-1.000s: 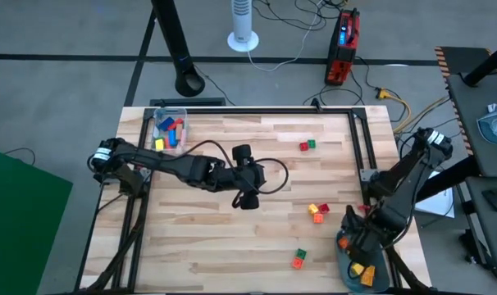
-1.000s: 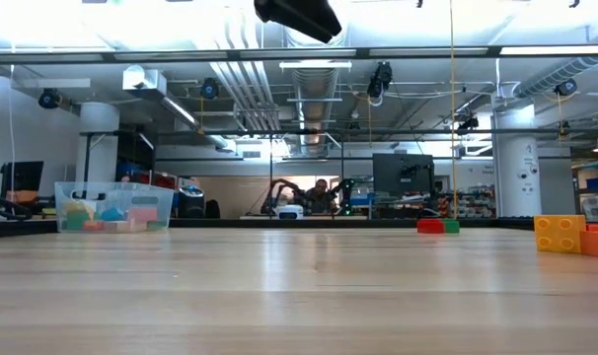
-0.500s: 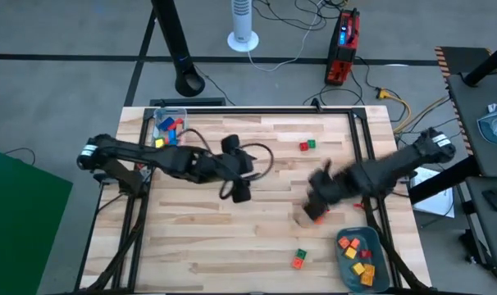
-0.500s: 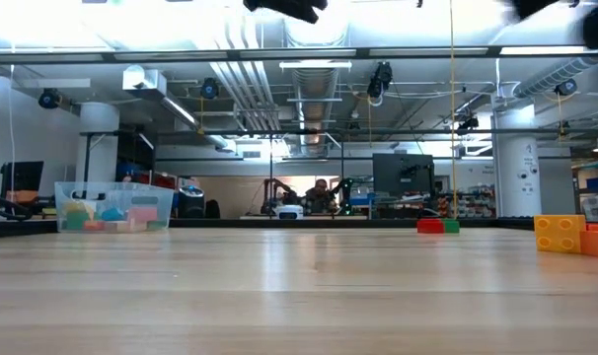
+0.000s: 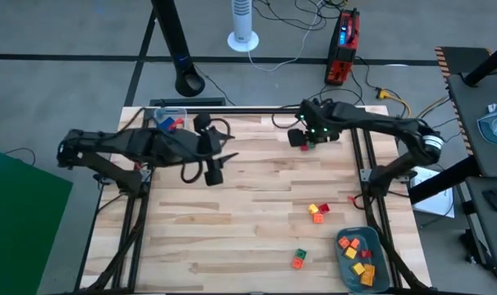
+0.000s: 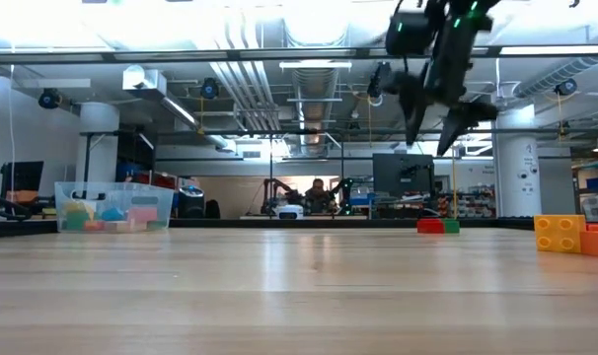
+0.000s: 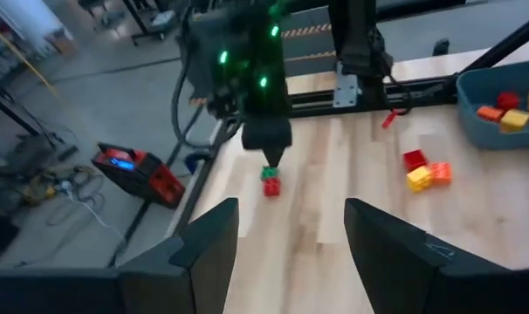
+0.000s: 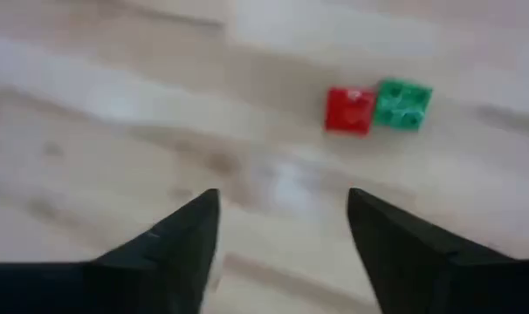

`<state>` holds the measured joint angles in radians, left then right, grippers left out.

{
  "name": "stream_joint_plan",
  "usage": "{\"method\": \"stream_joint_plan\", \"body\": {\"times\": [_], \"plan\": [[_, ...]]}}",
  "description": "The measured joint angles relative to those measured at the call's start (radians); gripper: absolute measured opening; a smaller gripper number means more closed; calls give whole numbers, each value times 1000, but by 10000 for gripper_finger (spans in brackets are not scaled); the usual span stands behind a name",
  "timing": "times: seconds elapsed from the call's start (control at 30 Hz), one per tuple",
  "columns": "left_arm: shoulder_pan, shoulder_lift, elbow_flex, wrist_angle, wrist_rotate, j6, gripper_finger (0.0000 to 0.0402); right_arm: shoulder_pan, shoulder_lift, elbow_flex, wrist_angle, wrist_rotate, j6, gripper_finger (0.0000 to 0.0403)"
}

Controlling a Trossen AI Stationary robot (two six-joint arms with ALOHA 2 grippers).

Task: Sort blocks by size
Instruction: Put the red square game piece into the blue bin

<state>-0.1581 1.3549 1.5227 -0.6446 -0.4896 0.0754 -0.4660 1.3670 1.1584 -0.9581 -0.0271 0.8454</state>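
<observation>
Right gripper (image 6: 429, 123) now above red-green blocks (image 8: 378, 108), side by side.

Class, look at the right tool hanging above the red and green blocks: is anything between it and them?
Nothing visible. The right tool hangs open above the red block and green block, with only bare table around them.
</observation>
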Motion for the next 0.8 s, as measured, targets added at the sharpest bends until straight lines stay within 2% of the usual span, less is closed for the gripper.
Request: {"method": "stream_joint_plan", "body": {"times": [0.13, 0.33, 0.53, 0.8], "plan": [[19, -38, 0, -17, -1, 55, 196, -56, 92, 0, 12, -7, -24, 173], [62, -103, 0, -47, -1, 130, 196, -32, 203, 0, 35, 38, 27, 29], [122, -156, 0, -54, 0, 245, 196, -19, 274, 0, 55, 170, 97, 16], [190, -181, 0, -48, 1, 223, 196, -25, 380, 0, 79, 232, 48, 9]]}}
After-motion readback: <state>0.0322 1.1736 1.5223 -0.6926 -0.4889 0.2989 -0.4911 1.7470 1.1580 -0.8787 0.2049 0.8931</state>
